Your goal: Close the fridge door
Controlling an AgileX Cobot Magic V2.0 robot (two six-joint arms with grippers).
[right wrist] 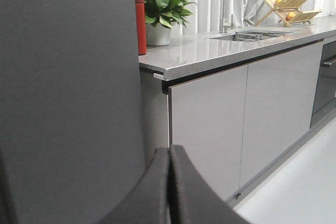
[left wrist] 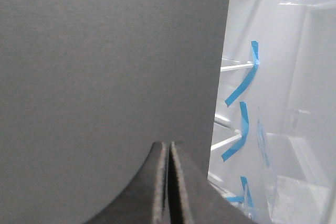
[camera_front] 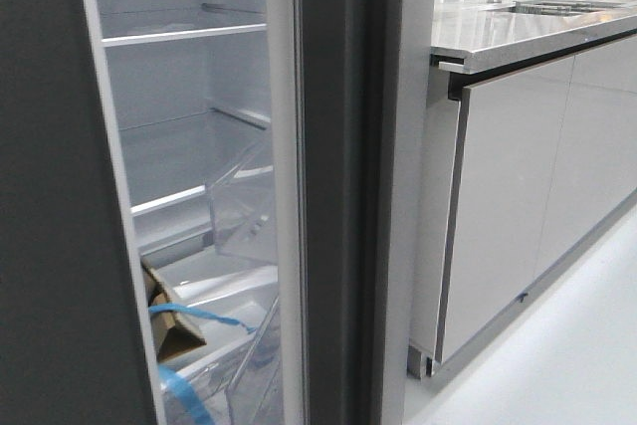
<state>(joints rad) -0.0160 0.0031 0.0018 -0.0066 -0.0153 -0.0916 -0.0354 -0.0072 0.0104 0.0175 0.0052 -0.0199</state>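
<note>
At left of the front view, fridge door [camera_front: 55,196]: dark grey matte panel with white inner rim, standing ajar so that shelves, clear bins and blue tape show in the gap beside the fridge body [camera_front: 343,186]; judged still to be pushed shut. Left tool [left wrist: 168,182]: jaws pressed together, holding nothing, set close against the door's outer face, apparently to push flat rather than grip; contact cannot be confirmed. Right tool [right wrist: 169,187]: likewise closed and empty, near a dark panel beside the kitchen counter [right wrist: 220,51]

fridge door [camera_front: 50,196] leftmost; open fridge interior [camera_front: 189,146] beside it; counter [camera_front: 528,32] farther right
</note>
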